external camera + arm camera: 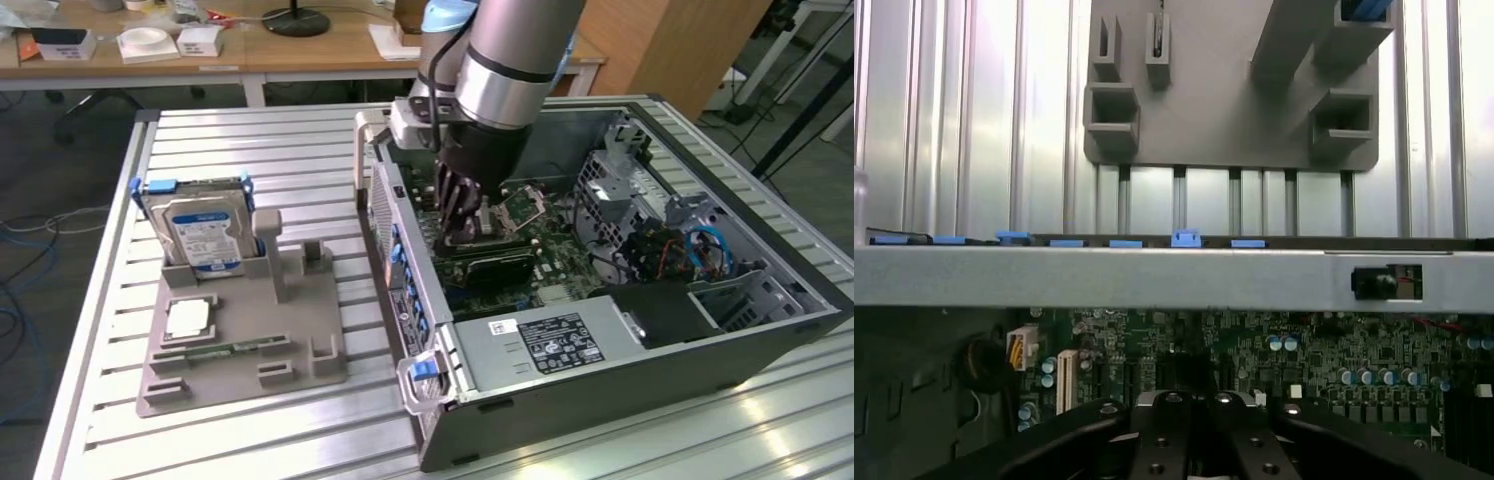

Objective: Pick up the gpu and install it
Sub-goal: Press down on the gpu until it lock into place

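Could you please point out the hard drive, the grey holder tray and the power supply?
Silver hard drive with blue-white label (203, 235), exterior view, label face.
Grey plastic holder tray (247, 325), exterior view, bare base.
Grey boxy power supply (554, 340), exterior view, top sticker.

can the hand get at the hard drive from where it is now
Probably not directly. The hand sits low inside the open case, and the case's side wall stands between it and the drive, upright in the tray outside. Nothing covers the drive's top, so from above the way looks free.
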{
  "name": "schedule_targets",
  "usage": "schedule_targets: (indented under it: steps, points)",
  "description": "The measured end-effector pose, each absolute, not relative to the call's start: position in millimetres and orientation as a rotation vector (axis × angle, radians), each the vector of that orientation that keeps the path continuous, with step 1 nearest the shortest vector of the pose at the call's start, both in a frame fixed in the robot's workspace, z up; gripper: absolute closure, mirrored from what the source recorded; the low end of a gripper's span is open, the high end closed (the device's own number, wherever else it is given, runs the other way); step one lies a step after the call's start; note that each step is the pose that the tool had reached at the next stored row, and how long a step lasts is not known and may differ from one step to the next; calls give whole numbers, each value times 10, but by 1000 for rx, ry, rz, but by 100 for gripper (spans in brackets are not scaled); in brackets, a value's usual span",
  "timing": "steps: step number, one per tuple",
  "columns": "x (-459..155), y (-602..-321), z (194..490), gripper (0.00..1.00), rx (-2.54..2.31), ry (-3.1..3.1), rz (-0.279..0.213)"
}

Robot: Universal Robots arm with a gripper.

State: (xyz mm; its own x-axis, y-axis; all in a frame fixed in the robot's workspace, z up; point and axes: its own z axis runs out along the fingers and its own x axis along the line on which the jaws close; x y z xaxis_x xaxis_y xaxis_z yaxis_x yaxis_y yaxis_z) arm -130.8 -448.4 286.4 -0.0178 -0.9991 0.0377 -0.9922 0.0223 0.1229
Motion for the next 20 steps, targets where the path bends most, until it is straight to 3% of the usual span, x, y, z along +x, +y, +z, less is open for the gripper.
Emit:
schedule_targets:
  steps: [16, 20]
  points:
    - [-1009, -4466, 2785, 89, 2119, -2162, -93]
    - [-1009, -4464, 2781, 89, 2140, -2184, -62]
